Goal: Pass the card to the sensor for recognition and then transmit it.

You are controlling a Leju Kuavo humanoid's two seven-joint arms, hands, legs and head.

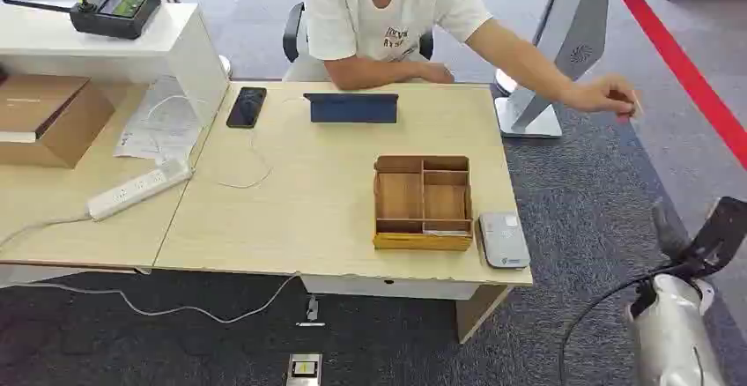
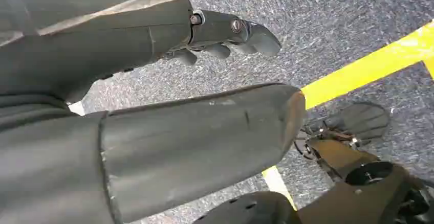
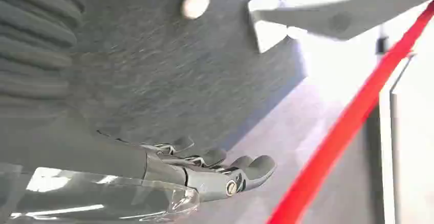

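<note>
At lower right of the head view, the right hand (image 1: pixel 705 236) is raised beside the table (image 1: pixel 291 218), over grey carpet (image 1: pixel 599 201); its dark fingers (image 3: pixel 225 168) are spread apart and hold nothing, as the right wrist view confirms. Seen in the left wrist view, the left hand (image 2: pixel 225 35) hangs over the carpet near a yellow floor line (image 2: pixel 368 68), fingers loosely extended and apart, empty. Upper right of the head view: a seated person in a white shirt reaches an arm out past the table's right edge, and the person's hand (image 1: pixel 608 95) pinches a small pale card (image 1: pixel 636 104), held in the air well apart from the right hand and above it in the frame; its detail is too small to read. Centre right on the table stands a wooden tray (image 1: pixel 423 203) with compartments, and just beside it to the right lies a flat grey sensor (image 1: pixel 503 240) near the table's front corner. Upper centre: a blue tablet (image 1: pixel 351 107) stands in front of the person, with a black phone (image 1: pixel 246 107) to its left. Left side: a white power strip (image 1: pixel 138 189), a cardboard box (image 1: pixel 48 117), and a black controller (image 1: pixel 113 5) on a white shelf. A red stripe (image 1: pixel 687 73) crosses the floor at upper right.
</note>
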